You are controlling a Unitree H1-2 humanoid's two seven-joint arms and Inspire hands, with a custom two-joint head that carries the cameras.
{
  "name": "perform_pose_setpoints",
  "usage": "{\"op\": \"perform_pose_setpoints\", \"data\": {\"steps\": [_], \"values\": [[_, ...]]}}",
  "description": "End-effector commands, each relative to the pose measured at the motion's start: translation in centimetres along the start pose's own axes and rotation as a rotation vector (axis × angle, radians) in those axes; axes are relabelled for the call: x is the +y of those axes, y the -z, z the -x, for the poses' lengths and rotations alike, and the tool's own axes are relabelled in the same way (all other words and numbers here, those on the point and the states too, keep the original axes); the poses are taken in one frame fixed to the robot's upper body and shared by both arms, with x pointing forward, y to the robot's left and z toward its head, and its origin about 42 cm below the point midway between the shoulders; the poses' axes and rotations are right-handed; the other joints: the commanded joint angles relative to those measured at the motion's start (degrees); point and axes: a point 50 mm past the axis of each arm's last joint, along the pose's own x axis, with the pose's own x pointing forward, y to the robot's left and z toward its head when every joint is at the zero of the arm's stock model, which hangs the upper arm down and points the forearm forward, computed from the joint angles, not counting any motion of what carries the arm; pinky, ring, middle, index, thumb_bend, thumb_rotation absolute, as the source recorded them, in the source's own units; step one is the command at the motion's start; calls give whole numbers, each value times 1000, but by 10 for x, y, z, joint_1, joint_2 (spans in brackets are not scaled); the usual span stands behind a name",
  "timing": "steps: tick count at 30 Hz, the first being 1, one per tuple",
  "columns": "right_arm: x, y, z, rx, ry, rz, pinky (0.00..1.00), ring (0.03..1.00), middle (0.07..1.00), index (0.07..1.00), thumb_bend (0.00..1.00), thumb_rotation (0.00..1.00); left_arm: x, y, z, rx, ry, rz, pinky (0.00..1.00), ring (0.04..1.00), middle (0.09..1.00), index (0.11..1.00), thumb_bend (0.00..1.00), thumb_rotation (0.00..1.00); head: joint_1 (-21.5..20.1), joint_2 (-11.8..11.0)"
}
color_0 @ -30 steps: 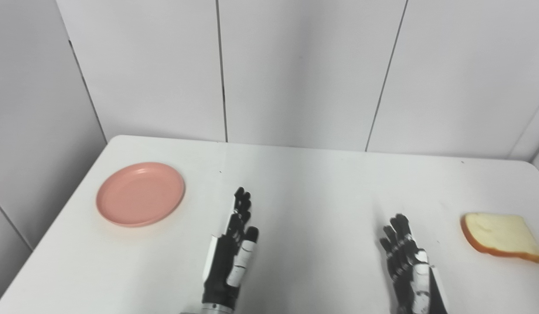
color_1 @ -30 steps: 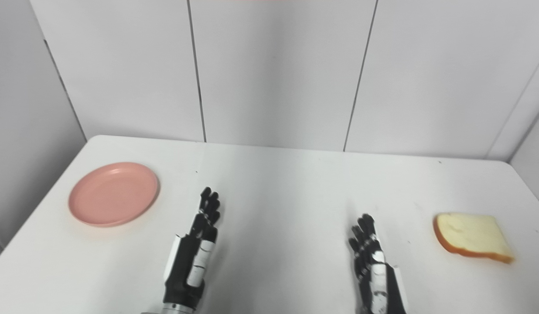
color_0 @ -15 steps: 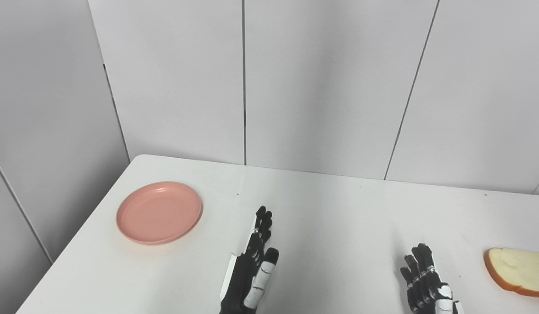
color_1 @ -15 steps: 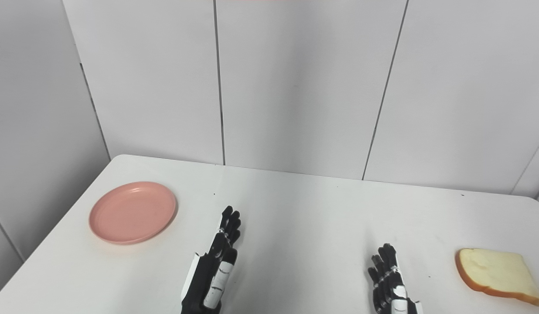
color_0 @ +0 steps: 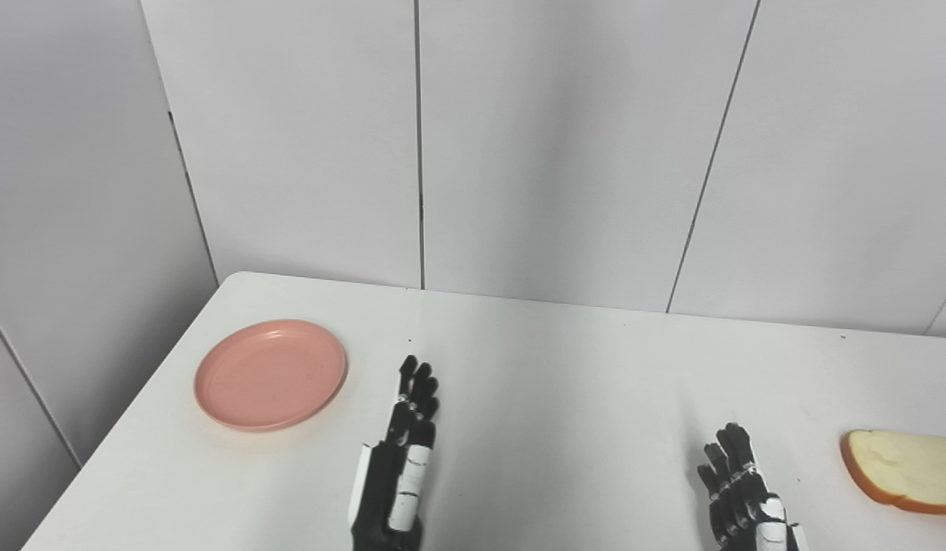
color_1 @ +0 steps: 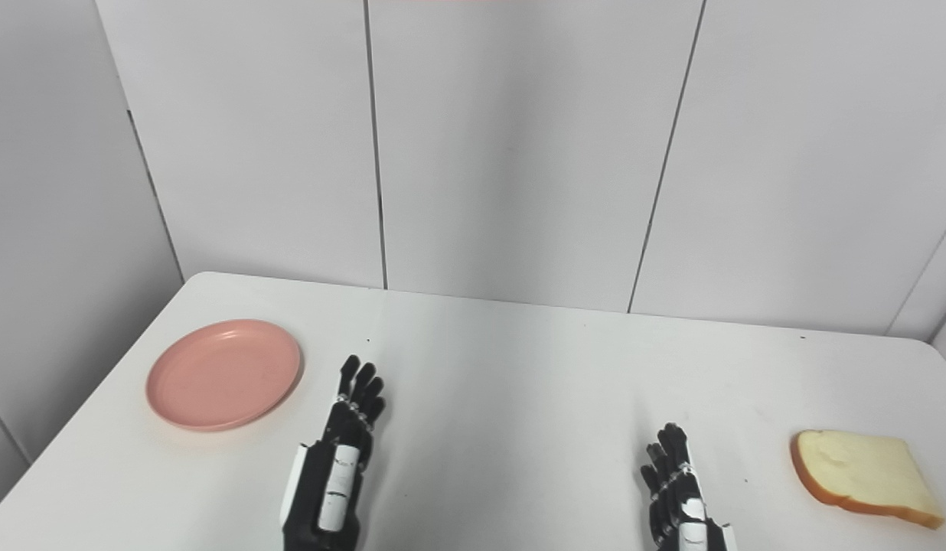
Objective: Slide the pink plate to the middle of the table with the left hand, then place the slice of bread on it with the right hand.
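The pink plate lies empty on the white table near its left edge. My left hand is open, fingers stretched forward, a short way to the right of the plate and not touching it. The slice of bread lies flat near the table's right edge. My right hand is open low at the bottom of the picture, well to the left of the bread, holding nothing.
Grey wall panels rise straight behind the table's far edge. The table's left edge runs close beside the plate. A grey side wall stands on the left.
The camera tilted up, so the whole scene sits lower in the picture. My left hand has shifted left toward the plate. Plate and bread lie where they were.
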Motion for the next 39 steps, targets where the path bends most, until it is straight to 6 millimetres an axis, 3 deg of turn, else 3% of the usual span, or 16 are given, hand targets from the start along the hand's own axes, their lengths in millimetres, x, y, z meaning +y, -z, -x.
{"op": "perform_pose_setpoints", "data": {"steps": [1, 6, 12, 17, 24, 30, 39], "values": [[-22, 39, 32, 148, 55, 40, 1000, 1000, 1000, 961, 764, 1000, 5, -34, -31, -131, -11, 11, 969, 955, 967, 944, 902, 842, 1, 0], [-20, 40, 32, 145, 52, 37, 1000, 991, 995, 950, 756, 1000, 42, -73, -80, -236, -30, -81, 901, 886, 891, 879, 925, 876, -4, -2], [-19, 40, 33, 146, 51, 31, 1000, 987, 990, 946, 759, 1000, 81, -98, -115, -300, -84, -155, 870, 874, 886, 855, 969, 902, -5, -2], [-19, 42, 32, 149, 46, 32, 1000, 994, 993, 947, 755, 1000, 126, -118, -142, -317, -138, -224, 878, 867, 876, 864, 994, 907, -6, -3], [-18, 43, 32, 148, 54, 36, 1000, 976, 977, 936, 769, 1000, 183, -126, -167, -322, -191, -276, 846, 860, 862, 839, 949, 921, -7, -2], [-18, 43, 33, 150, 54, 41, 1000, 970, 972, 934, 776, 1000, 225, -125, -185, -271, -220, -212, 853, 871, 872, 837, 953, 889, -9, -1], [-18, 42, 34, 156, 54, 41, 1000, 970, 967, 941, 774, 1000, 279, -120, -198, -173, -274, -212, 840, 877, 875, 845, 941, 887, -8, 3]]}}
